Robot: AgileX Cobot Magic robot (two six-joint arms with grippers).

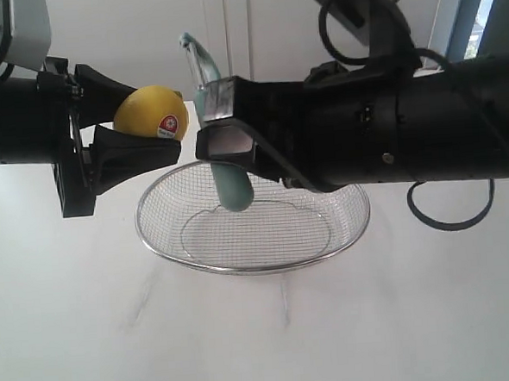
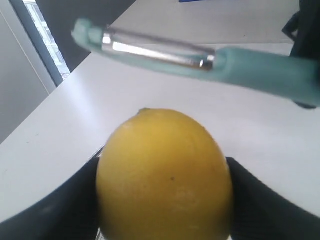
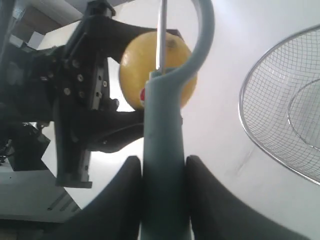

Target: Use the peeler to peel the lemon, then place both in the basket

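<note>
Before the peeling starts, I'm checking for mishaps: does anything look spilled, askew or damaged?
Nothing stands out. The lemon sits in the left gripper, skin unbroken where visible. The peeler stands upright in the right gripper, blade clear of the lemon. The basket rests level.

You've got a white tabletop point(image 1: 418, 319) under the left gripper point(image 1: 155, 117) and the right gripper point(image 1: 218, 124), with faint grey veining below the left one. A plain white wall point(image 1: 106, 27) sits behind and above both. Thin vertical lines point(image 1: 227, 28) run on that wall just above the right gripper; can't tell if they're cords or seams. A blue upright frame point(image 1: 477, 8) stands well out past the right gripper's rear. In the left wrist view, out beyond the left gripper's tips, you get a bright window slit point(image 2: 45, 35), a dark panel point(image 2: 90, 15) beside it, and a grey wall point(image 2: 20, 90). The light is even and diffuse.
</note>
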